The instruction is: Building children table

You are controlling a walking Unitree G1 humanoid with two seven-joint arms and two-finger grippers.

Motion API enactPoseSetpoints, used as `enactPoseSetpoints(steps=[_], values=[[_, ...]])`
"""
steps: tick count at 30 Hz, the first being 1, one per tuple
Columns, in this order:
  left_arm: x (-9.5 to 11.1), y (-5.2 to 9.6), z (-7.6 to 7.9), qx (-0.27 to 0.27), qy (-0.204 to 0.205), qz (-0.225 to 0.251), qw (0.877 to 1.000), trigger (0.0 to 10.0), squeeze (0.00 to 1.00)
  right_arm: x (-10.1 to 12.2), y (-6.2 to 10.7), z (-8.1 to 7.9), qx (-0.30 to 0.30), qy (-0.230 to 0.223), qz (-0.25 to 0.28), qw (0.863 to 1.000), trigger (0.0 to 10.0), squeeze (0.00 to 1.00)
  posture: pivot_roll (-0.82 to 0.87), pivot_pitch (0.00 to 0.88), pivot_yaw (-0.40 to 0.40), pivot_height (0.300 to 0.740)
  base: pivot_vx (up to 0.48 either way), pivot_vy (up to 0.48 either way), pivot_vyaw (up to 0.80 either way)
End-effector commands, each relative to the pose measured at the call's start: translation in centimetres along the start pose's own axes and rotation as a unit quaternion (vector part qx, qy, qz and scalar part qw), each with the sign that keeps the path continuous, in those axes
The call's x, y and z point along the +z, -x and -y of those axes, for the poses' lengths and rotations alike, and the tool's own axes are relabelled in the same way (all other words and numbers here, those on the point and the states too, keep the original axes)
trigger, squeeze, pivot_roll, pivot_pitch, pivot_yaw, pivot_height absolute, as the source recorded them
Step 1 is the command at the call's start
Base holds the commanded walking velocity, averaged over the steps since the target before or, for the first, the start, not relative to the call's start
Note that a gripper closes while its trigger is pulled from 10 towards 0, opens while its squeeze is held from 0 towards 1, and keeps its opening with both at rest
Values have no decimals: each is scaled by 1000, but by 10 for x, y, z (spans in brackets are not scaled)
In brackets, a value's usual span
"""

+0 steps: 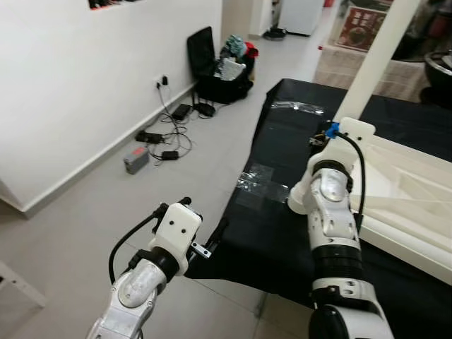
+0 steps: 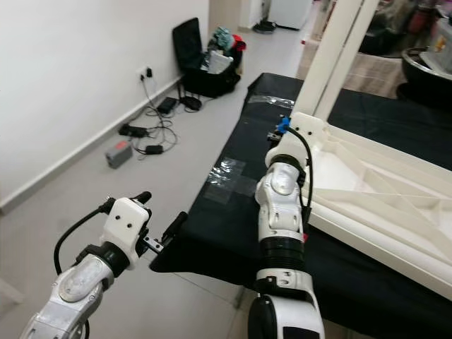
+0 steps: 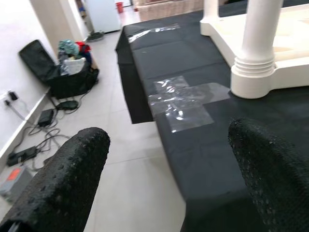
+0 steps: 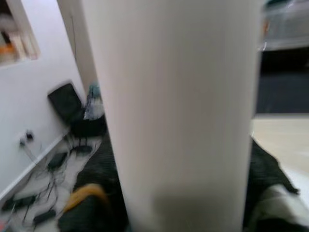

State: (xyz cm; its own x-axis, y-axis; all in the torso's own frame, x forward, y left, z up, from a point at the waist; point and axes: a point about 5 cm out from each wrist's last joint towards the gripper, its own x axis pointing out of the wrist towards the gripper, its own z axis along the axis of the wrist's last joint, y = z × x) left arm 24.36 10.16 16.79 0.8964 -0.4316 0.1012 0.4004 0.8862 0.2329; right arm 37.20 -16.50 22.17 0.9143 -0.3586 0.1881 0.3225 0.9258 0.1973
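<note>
An upturned white plastic table (image 1: 413, 187) lies on a black cloth (image 1: 279, 138). A white table leg (image 1: 378, 49) rises steeply past my right wrist. My right gripper (image 1: 323, 138) is at this leg. In the right wrist view the leg (image 4: 178, 96) is very close, with a dark finger on each side, so the gripper looks shut on it. In the left wrist view one leg (image 3: 258, 38) stands in a ribbed socket at the table's corner, and a second leg (image 3: 210, 9) stands further back. My left gripper (image 3: 169, 140) hangs open and empty by the cloth's near corner.
Clear tape patches (image 1: 260, 185) stick on the cloth near its left edge. Against the white wall stands a black bag (image 1: 219, 67) stuffed with clothes. Cables and chargers (image 1: 162, 134) lie on the grey tiled floor. Pots, a pan and a box crowd the back right.
</note>
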Motion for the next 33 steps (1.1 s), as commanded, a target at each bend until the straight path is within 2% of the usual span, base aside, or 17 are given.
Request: enactPoseSetpoints(steps=[1,6,7,10,11,12,13,16,17,18,19,24,25,28,29,32,33], values=[[-4,1,1,-2,-3,-11,1000,10000,0,-20,5,4,-6,0,-41,999,10000,1000,113,116,-55,740,0,0,0],[-4,1,1,-1,-2,-11,1000,10000,0,-15,6,3,-7,0,-32,999,10000,1000,113,117,-55,740,0,0,0],[-4,1,1,-1,-2,-10,1000,10000,0,-12,-1,4,31,16,-26,999,10000,0,113,117,-56,740,0,0,0],[-3,0,2,-1,-1,-7,1000,10000,0,-10,-20,13,159,3,-53,986,10000,0,112,119,-57,740,0,0,0],[-3,-1,2,-1,-1,-7,1000,10000,0,-8,-23,15,215,-37,-71,973,10000,0,107,118,-55,740,0,0,0],[-3,-1,1,-1,-1,-7,1000,10000,0,-6,-25,16,252,-65,-80,962,10000,0,107,118,-55,740,0,0,0],[-3,-1,1,-1,-1,-7,1000,10000,0,-6,-25,16,252,-65,-80,962,10000,0,107,118,-55,740,0,0,0],[-2,-2,1,0,-3,-5,1000,10000,0,1,-13,17,444,-78,-91,888,10000,0,123,113,-64,740,0,0,0],[-2,-2,1,0,-3,-5,1000,10000,0,1,-13,17,444,-78,-91,888,10000,0,123,113,-64,740,0,0,0],[0,-2,1,-1,-3,-3,1000,10000,0,4,-8,21,496,-74,-94,860,10000,0,123,108,-63,740,0,0,0],[0,-2,1,-1,-4,-2,1000,10000,0,6,-6,24,523,-71,-95,844,10000,0,123,107,-63,740,0,0,0],[-1,0,2,-3,-5,-4,1000,10000,0,12,-6,23,577,-74,-96,808,10000,0,123,96,-58,740,0,0,0],[-1,0,2,-3,-5,-4,1000,10000,0,12,-6,23,577,-74,-96,808,10000,0,123,96,-58,740,0,0,0],[-2,1,4,-6,-4,-5,1000,10000,0,11,-6,15,612,-81,-93,781,10000,0,129,93,-58,740,0,0,0],[-2,1,4,-6,-4,-5,1000,10000,0,11,-6,15,612,-81,-93,781,10000,0,129,93,-58,740,0,0,0],[-2,1,3,-7,-4,-5,1000,10000,0,10,-3,10,630,-104,-102,763,10000,0,129,96,-60,740,0,0,0],[-3,1,4,-8,-3,-7,1000,10000,0,9,2,1,650,-121,-103,743,7529,0,123,95,-53,740,0,0,0]])
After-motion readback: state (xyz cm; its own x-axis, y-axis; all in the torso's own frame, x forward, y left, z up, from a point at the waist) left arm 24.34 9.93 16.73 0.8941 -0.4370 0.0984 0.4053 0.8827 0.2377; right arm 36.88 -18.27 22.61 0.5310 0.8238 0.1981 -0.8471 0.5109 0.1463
